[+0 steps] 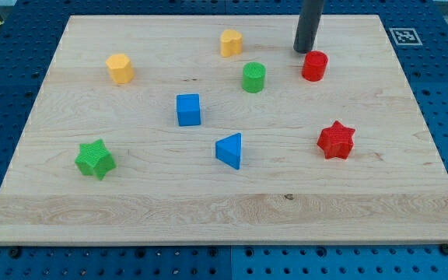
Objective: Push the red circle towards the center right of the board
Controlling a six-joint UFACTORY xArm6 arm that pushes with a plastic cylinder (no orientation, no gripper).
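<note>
The red circle [314,66] stands on the wooden board [224,202] at the upper right. My tip [303,50] is just above and to the left of the red circle, close to it or touching it. The dark rod rises from there out of the view's top. A red star [336,140] lies below the red circle, at the board's right.
A green circle [253,77] is left of the red circle. A yellow heart [231,43] is near the top. A yellow hexagon [120,68], a blue cube [188,110], a blue triangle [230,150] and a green star [95,159] lie further left. A marker tag [404,35] sits at the board's top right corner.
</note>
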